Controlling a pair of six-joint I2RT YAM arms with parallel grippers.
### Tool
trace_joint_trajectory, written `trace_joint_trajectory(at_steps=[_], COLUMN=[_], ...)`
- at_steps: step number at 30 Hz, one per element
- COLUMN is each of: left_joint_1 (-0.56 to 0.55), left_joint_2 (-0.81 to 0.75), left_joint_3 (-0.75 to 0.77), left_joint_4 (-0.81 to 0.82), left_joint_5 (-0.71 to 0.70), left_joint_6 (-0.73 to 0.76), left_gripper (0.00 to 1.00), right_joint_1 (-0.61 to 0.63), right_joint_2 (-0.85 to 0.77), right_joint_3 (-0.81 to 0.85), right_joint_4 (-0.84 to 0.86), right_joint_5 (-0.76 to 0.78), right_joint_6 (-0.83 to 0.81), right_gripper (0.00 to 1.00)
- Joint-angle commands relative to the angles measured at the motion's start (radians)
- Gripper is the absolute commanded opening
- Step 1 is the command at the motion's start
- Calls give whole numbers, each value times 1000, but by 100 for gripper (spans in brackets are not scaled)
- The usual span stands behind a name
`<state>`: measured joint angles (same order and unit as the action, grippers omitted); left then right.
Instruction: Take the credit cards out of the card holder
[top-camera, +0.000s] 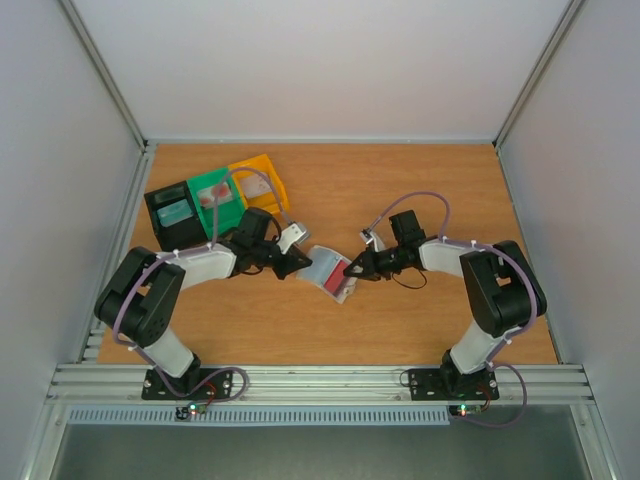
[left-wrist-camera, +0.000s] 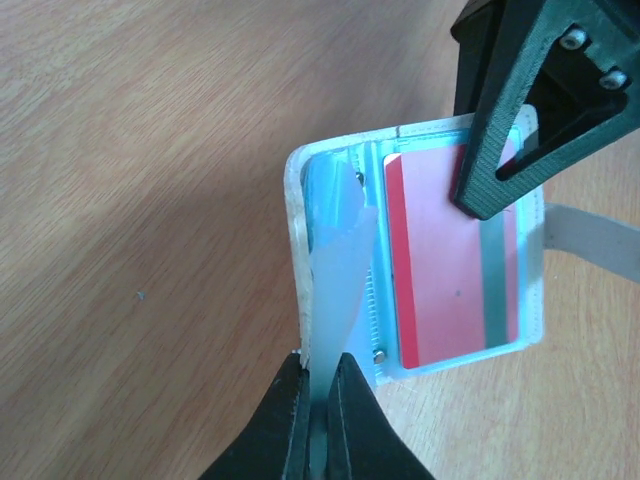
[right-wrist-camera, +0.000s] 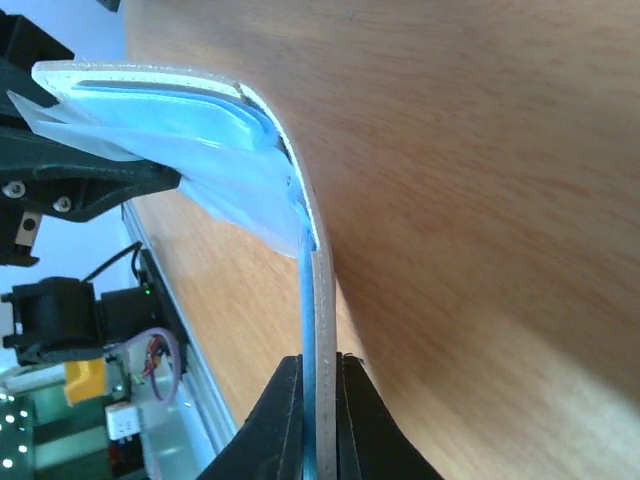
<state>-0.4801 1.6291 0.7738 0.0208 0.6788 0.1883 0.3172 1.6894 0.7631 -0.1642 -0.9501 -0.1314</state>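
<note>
card holder (top-camera: 332, 272) mid-surface (top-camera: 420, 190), spread between arms. left hand (left-wrist-camera: 320, 425) pinched shut on its translucent flap (left-wrist-camera: 338, 270); right hand (right-wrist-camera: 318, 425) clamped on opposite panel edge. red card (left-wrist-camera: 450, 280) sits in pocket. advice: left anchors holder; right re-pinches card alone, draws it straight along pocket, no twisting.

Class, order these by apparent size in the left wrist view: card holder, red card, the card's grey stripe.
Largest to smallest:
1. card holder
2. red card
3. grey stripe
Each contains the next, so the order is sure.
</note>
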Motion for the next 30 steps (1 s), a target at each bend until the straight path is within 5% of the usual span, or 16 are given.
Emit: trace_joint_trajectory(at_steps=[1,2,3,4,5,9,13,17,20,25,30], left_joint_1=[-2,-2,-4,-5,-3,-8,-13,-51,-75,-81,-76], left_joint_2=[-23,-31,-42,-55,-72,-182,-305,-416,-444,-494,-565], left_joint_3=[-16,-16,-15,-12,-7,30,66,31,5,-42,-50], left_joint_4=[66,67,70,75,88,68,11,-54,-44,9,-137], left_joint_5=[-45,-81,-131,-202,-274,-364,-308,93,252,260,220], left_joint_6=[-14,-20,-20,-17,-25,16,65,129,44,-96,-121], left_gripper=[0,3,20,49,59,74,65,47,42,41,37], right_joint_1=[3,2,2,2,2,2,11,108,229,331,379], right_joint_2=[-68,-88,-109,-130,-147,-183,-195,-253,-301,-345,-368], right_joint_3=[18,33,54,73,97,196,292,359,406,456,483], right_joint_4=[-33,-67,-104,-151,-200,-411,-552,-568,-606,-663,-690], right_joint_5=[-7,4,26,54,90,319,462,464,454,405,384], right_joint_6=[-10,-22,-39,-51,-63,-74,-53,-150,-263,-368,-411], right_gripper=[1,1,1,1,1,1,1,1,1,2,2])
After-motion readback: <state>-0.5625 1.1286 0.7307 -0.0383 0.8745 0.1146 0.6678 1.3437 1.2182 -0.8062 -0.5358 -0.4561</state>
